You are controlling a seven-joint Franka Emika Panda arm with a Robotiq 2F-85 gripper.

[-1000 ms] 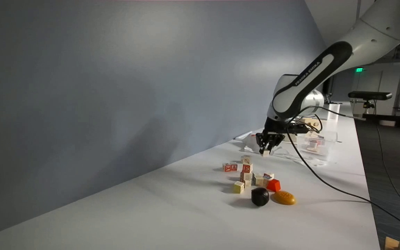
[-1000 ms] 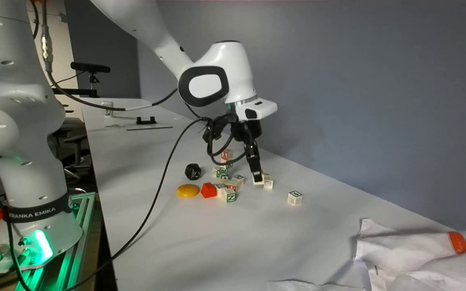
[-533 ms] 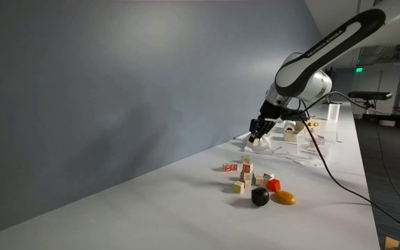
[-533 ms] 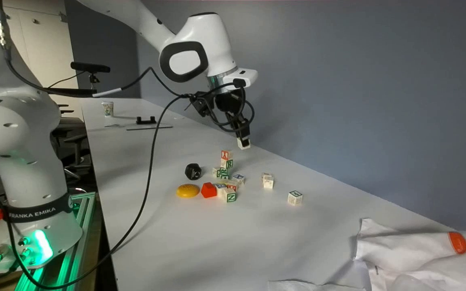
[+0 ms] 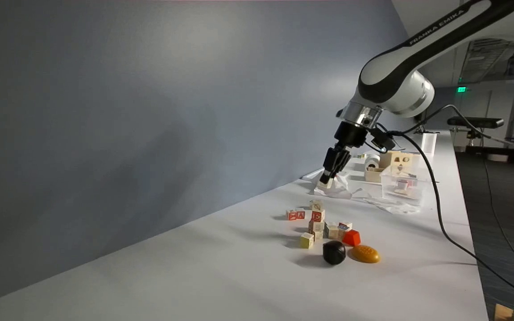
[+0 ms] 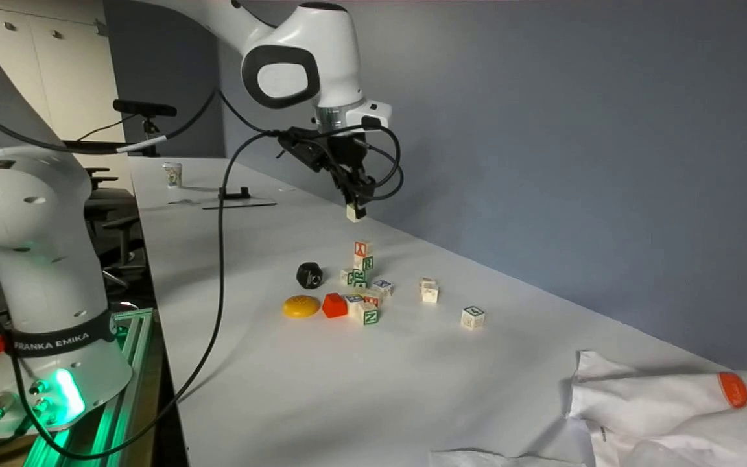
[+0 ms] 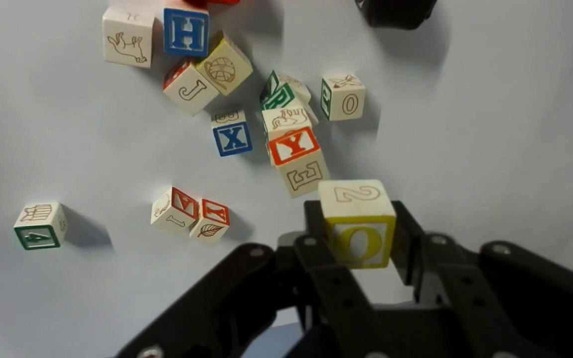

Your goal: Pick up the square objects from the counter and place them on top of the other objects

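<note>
My gripper (image 7: 358, 231) is shut on a pale wooden cube with a yellow-framed letter O face (image 7: 361, 243). In both exterior views the held cube (image 6: 353, 213) is raised above the white counter (image 6: 360, 389), close to the grey wall. A stack of cubes (image 6: 361, 256) stands on the counter; it also shows in the wrist view (image 7: 296, 149), just beyond the held cube and apart from it. Loose cubes lie around it: a pair with red letters (image 7: 189, 214), a lone green-framed cube (image 7: 38, 228), a blue X cube (image 7: 232, 136) and a cluster (image 6: 367, 311).
A black piece (image 6: 309, 275), a yellow-orange piece (image 6: 301, 306) and a red piece (image 6: 334, 305) sit beside the cube cluster. White crumpled packaging (image 6: 665, 402) and a clear bin (image 5: 403, 185) stand on the counter. The arm's black cable (image 6: 221, 259) hangs across it.
My gripper has lifted the already held cube higher above the counter. It has moved along the wall towards the stack's side. The other cubes have not moved.
</note>
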